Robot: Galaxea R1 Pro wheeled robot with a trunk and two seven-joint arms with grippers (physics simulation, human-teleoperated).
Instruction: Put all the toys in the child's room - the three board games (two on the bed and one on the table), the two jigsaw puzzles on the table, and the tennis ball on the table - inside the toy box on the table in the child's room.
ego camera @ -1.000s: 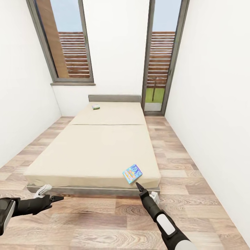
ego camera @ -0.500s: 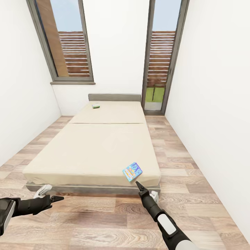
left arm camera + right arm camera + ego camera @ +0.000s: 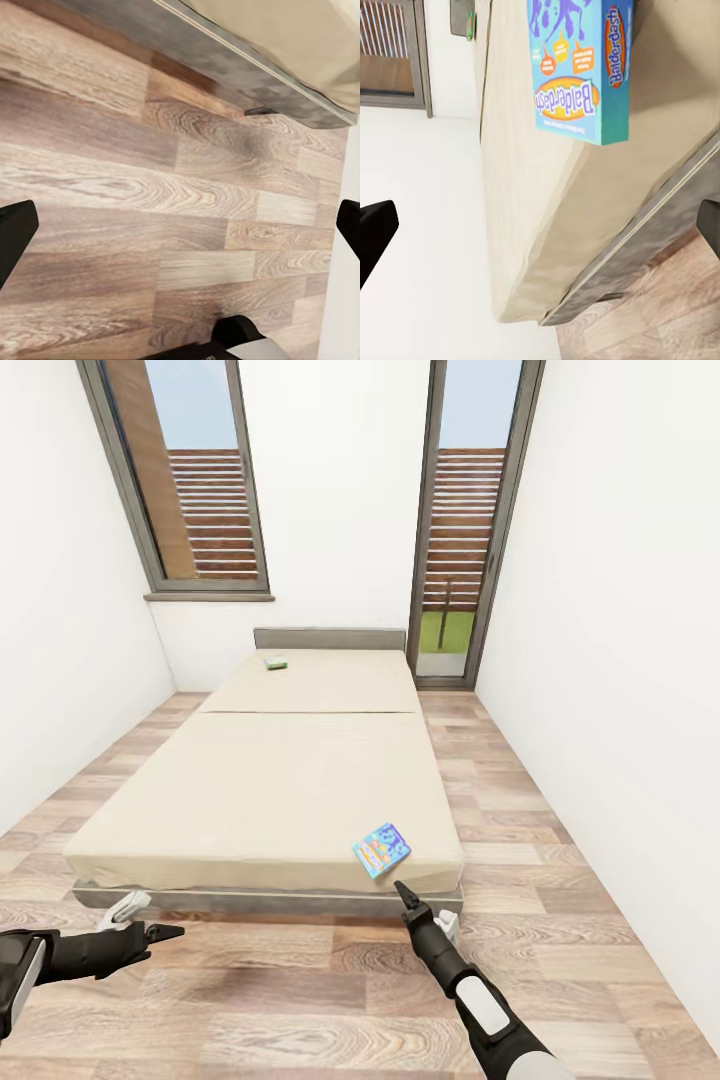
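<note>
The nearer board game (image 3: 381,849), a flat blue box, lies on the corner of the bed (image 3: 270,790) just ahead of the right gripper (image 3: 401,890), which points at it from over the wooden floor (image 3: 300,1000) and has hold of nothing; its fingers sit at the two edges of the right wrist view, so they look spread wide. I judge the box light and stiff, with smooth printed card that could slide on the mattress, so the best hold is likely across its thin edge where it nears the bed's corner, pinching top and bottom faces. The right wrist view shows what the head view cannot: the box's lettering and its thin side wall (image 3: 577,67). Both views give the second board game (image 3: 276,662), far beyond the hand near the headboard (image 3: 330,639). The left gripper (image 3: 165,933) hangs low over the floor, empty, fingers likewise far apart in its wrist view.
</note>
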